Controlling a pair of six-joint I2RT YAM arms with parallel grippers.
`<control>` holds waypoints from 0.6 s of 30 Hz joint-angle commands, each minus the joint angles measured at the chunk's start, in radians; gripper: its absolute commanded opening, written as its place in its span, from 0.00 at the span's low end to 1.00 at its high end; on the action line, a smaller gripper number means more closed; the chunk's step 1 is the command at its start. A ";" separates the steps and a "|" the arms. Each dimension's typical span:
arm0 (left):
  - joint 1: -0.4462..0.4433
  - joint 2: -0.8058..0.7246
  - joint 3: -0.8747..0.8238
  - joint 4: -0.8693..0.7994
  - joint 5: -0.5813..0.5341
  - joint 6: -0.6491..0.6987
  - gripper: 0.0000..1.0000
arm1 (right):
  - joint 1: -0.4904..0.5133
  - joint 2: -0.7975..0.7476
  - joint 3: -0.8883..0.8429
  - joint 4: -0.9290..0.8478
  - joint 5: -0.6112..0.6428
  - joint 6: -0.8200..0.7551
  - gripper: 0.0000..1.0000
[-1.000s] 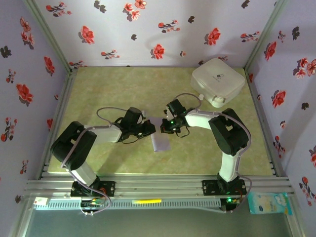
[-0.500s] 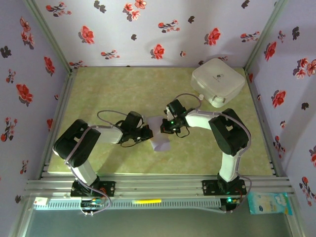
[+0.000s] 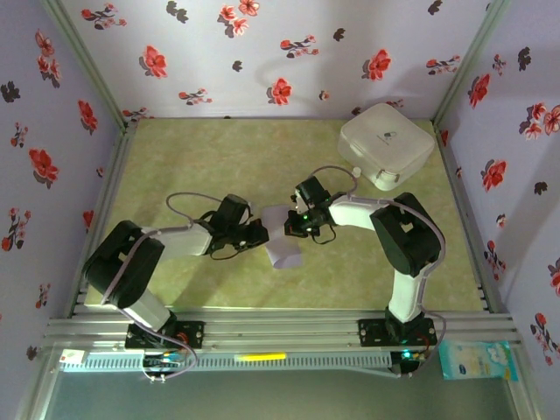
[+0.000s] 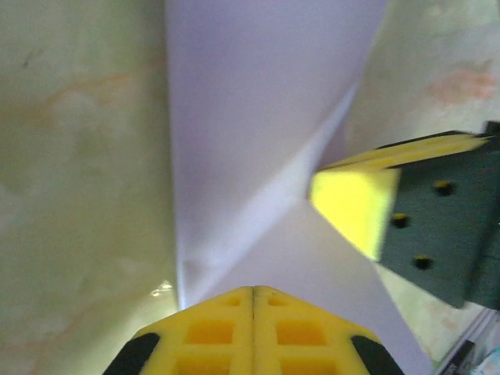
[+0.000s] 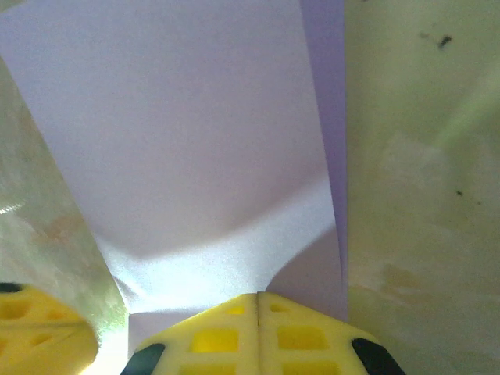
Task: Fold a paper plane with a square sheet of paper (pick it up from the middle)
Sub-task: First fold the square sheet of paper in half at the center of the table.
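Observation:
The square sheet of paper (image 3: 282, 242) lies mid-table, pale lavender and folded into a narrow shape with a raised flap at its front end. In the left wrist view the paper (image 4: 258, 109) shows a diagonal crease. My left gripper (image 3: 263, 234) is shut at the sheet's left edge, its tips (image 4: 252, 291) resting on the paper. My right gripper (image 3: 291, 227) is shut at the sheet's upper right, tips (image 5: 258, 295) down on the paper (image 5: 187, 133), which bulges just ahead of them. The two grippers face each other closely; the right one's yellow finger (image 4: 353, 205) shows in the left wrist view.
A white rounded box (image 3: 387, 144) stands at the back right of the green table (image 3: 192, 157). Flowered walls close three sides. An aluminium rail (image 3: 280, 328) runs along the front edge, with a blue packet (image 3: 477, 359) beyond it at the right.
The left arm has swung its elbow leftwards and its gripper has slid slightly left and back. The paper's front flap now curls up more. The right arm has barely moved.

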 commanded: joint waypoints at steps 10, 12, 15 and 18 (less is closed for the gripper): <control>-0.040 0.046 -0.014 0.082 0.041 -0.055 0.00 | -0.003 0.029 -0.044 -0.089 0.112 0.012 0.00; -0.041 0.064 -0.036 0.096 0.038 -0.055 0.00 | -0.003 0.032 -0.046 -0.089 0.113 0.012 0.00; -0.041 0.077 -0.062 0.074 0.017 -0.038 0.00 | -0.003 0.034 -0.045 -0.090 0.116 0.013 0.00; -0.041 0.073 -0.078 0.040 -0.012 -0.023 0.00 | -0.003 0.035 -0.046 -0.093 0.118 0.010 0.00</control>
